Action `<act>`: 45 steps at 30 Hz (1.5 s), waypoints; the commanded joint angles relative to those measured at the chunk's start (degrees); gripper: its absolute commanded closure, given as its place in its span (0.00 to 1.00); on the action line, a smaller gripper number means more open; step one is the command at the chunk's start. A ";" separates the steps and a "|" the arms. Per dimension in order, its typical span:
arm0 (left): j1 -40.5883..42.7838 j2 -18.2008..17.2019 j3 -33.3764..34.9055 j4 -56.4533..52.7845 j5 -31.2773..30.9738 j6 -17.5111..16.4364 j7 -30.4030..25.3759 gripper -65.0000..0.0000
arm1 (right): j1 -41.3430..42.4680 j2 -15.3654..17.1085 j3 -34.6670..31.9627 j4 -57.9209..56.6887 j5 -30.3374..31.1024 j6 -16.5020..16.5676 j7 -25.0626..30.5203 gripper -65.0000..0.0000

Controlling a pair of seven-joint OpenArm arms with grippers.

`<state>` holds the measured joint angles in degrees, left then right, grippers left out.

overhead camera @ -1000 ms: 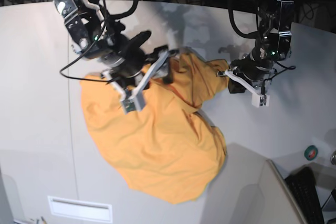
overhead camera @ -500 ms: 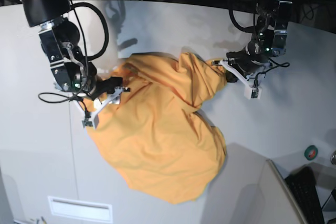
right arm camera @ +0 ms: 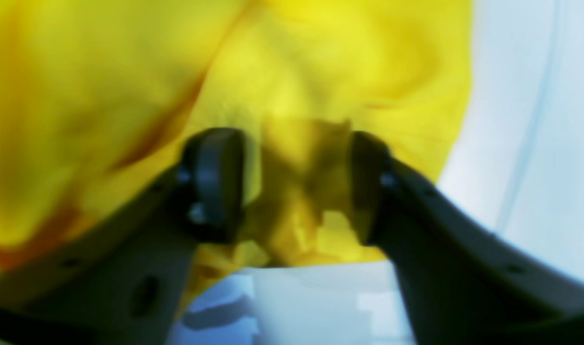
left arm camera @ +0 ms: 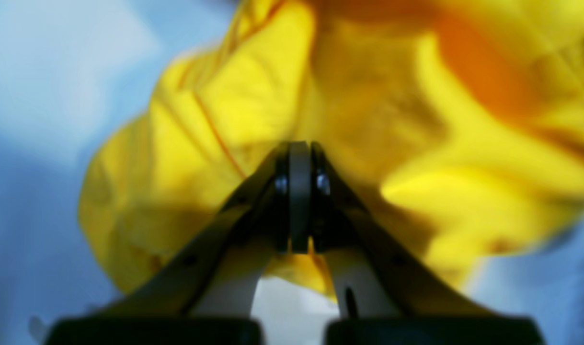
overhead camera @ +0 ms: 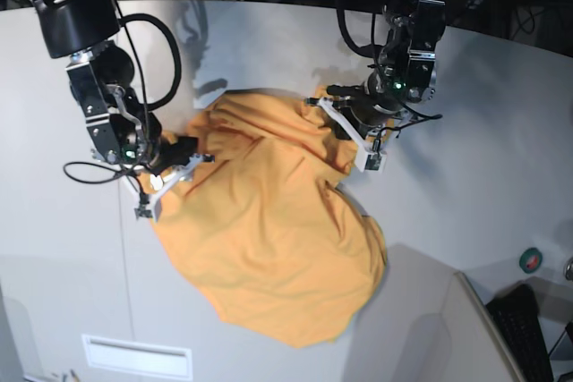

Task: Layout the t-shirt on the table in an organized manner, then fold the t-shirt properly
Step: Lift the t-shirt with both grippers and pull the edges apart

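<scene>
Here the orange t-shirt (overhead camera: 269,239) lies rumpled in a loose heap on the white table (overhead camera: 63,248), spreading from between the two arms toward the near edge. The left gripper (overhead camera: 345,127) sits at the shirt's far right edge with its fingers (left arm camera: 299,191) pressed together, and whether any fabric is caught between them I cannot tell. The right gripper (overhead camera: 166,176) is at the left edge, its fingers (right arm camera: 215,182) apart with a bunched fold of cloth lying between them.
</scene>
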<state>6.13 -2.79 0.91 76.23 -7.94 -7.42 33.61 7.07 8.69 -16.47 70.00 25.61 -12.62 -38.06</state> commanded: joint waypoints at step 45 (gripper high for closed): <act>-3.19 -6.05 -11.76 -1.19 7.81 0.26 0.02 1.00 | -10.89 2.87 17.92 24.03 0.46 8.97 -1.45 1.00</act>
<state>3.75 -7.70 -10.28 74.13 -0.84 -8.10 34.46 -4.60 11.14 1.10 92.97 26.37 -3.60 -40.49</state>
